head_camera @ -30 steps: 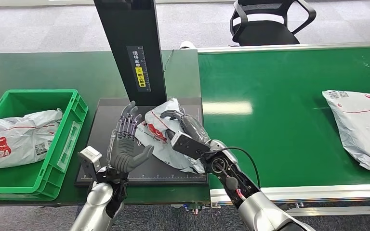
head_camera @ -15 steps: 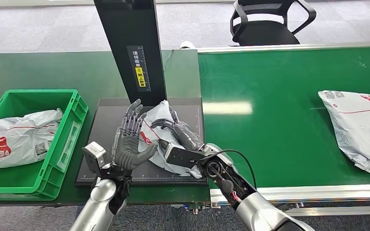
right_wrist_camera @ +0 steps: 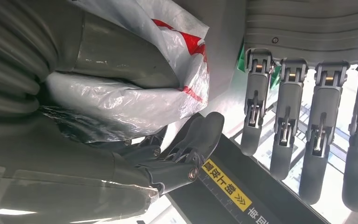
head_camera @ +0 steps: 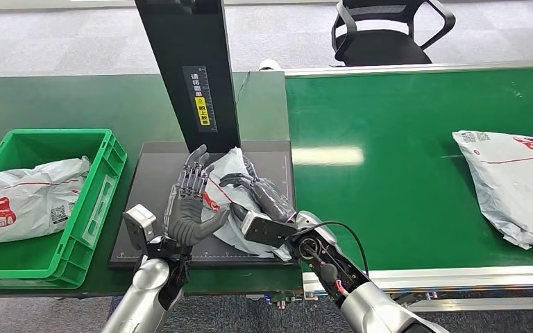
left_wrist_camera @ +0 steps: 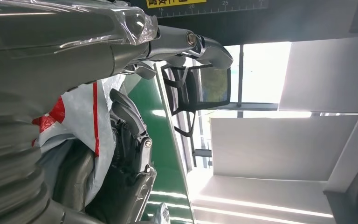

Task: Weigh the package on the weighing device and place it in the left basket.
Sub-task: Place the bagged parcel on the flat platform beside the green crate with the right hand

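Note:
A crumpled white package with red print is up off the black scale platform, in front of the scale's dark post. My right hand grips it from the right, fingers wrapped over the plastic. My left hand stands just left of it, fingers straight and apart, palm facing the package, thumb at its lower edge. The left wrist view shows the package with my right hand's dark fingers around it. In the right wrist view the package is in my grasp and the left hand's fingers stand opposite.
The green basket stands left of the scale with another package inside. A further white package lies on the green conveyor at the right. A black office chair stands behind the belt.
My right hand has carried the package left, up to the left hand. The left hand has moved slightly forward to meet it. The package on the conveyor has drifted left.

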Robot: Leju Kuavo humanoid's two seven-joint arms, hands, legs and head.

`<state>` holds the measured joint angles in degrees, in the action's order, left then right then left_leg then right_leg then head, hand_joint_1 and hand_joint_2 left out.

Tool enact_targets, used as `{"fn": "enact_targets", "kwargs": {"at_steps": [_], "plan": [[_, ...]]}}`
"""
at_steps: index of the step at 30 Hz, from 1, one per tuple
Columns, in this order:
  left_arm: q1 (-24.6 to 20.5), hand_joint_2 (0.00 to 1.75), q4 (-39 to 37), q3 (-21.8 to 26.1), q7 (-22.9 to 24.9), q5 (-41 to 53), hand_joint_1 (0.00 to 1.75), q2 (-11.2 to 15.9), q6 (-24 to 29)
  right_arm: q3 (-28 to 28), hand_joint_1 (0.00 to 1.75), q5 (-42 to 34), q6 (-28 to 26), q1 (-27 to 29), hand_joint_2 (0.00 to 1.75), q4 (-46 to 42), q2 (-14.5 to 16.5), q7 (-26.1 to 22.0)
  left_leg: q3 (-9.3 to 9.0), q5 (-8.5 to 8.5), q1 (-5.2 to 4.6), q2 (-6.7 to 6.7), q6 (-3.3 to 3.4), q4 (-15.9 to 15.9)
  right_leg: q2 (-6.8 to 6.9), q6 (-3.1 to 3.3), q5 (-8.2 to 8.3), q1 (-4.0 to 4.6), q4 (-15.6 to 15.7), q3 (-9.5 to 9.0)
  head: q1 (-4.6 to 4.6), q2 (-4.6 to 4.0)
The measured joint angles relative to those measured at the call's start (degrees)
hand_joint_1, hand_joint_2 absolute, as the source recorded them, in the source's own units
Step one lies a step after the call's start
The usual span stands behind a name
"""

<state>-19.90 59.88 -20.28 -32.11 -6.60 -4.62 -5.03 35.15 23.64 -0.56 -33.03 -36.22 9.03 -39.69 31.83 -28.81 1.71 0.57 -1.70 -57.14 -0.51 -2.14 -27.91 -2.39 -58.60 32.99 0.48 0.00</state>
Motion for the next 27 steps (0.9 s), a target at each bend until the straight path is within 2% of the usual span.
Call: {"fn": "enact_targets", "kwargs": {"at_steps": [5, 6, 9, 10, 18, 27], "plan": [[-0.05, 1.75, -0.15, -0.09, 0.0, -0.15, 0.0, 0.05, 0.12, 0.03, 1.75, 1.26, -2.42, 0.12, 1.75, -0.03, -0.01, 0.1, 0.0, 0.0, 0.0, 0.0, 0.0, 0.0, 0.0, 0.0, 0.0, 0.0, 0.0, 0.0, 0.0, 0.0], [-0.07, 1.75, -0.23, -0.15, 0.0, -0.26, 0.0, 0.06, 0.17, 0.04, 1.52, 1.52, -3.3, 0.22, 1.75, -0.09, -0.01, 0.2, 0.0, 0.0, 0.0, 0.0, 0.0, 0.0, 0.0, 0.0, 0.0, 0.0, 0.0, 0.0, 0.0, 0.0], [-0.1, 1.75, -0.48, -0.36, -0.02, -0.45, 0.0, 0.09, 0.48, 0.01, 0.25, 1.21, -5.14, 0.68, 1.75, -0.37, -0.01, 0.67, 0.0, 0.0, 0.0, 0.0, 0.0, 0.0, 0.0, 0.0, 0.0, 0.0, 0.0, 0.0, 0.0, 0.0], [-0.11, 1.75, -0.54, -0.41, -0.03, -0.49, 0.0, 0.11, 0.61, -0.06, 0.03, 0.78, -5.49, 0.85, 1.75, -0.47, -0.01, 0.84, 0.0, 0.0, 0.0, 0.0, 0.0, 0.0, 0.0, 0.0, 0.0, 0.0, 0.0, 0.0, 0.0, 0.0], [-0.11, 1.75, -0.73, -0.81, -0.07, -1.19, 0.0, 0.23, 0.84, -2.49, 0.0, -3.4, -9.44, 2.31, 1.75, -2.94, -0.68, 0.87, 0.0, 0.0, 0.0, -0.01, 0.0, 0.0, 0.0, 0.0, 0.0, 0.0, 0.0, 0.0, -0.01, 0.0], [-0.15, 1.75, -0.74, -1.44, 0.2, -1.74, 0.0, 0.42, 1.05, -6.22, 0.0, -11.27, -14.04, 7.46, 1.75, -13.96, -2.66, -0.33, 0.0, 0.0, 0.0, 0.0, 0.0, -0.01, 0.0, 0.0, 0.0, 0.0, 0.01, 0.0, -0.01, 0.0]]}}
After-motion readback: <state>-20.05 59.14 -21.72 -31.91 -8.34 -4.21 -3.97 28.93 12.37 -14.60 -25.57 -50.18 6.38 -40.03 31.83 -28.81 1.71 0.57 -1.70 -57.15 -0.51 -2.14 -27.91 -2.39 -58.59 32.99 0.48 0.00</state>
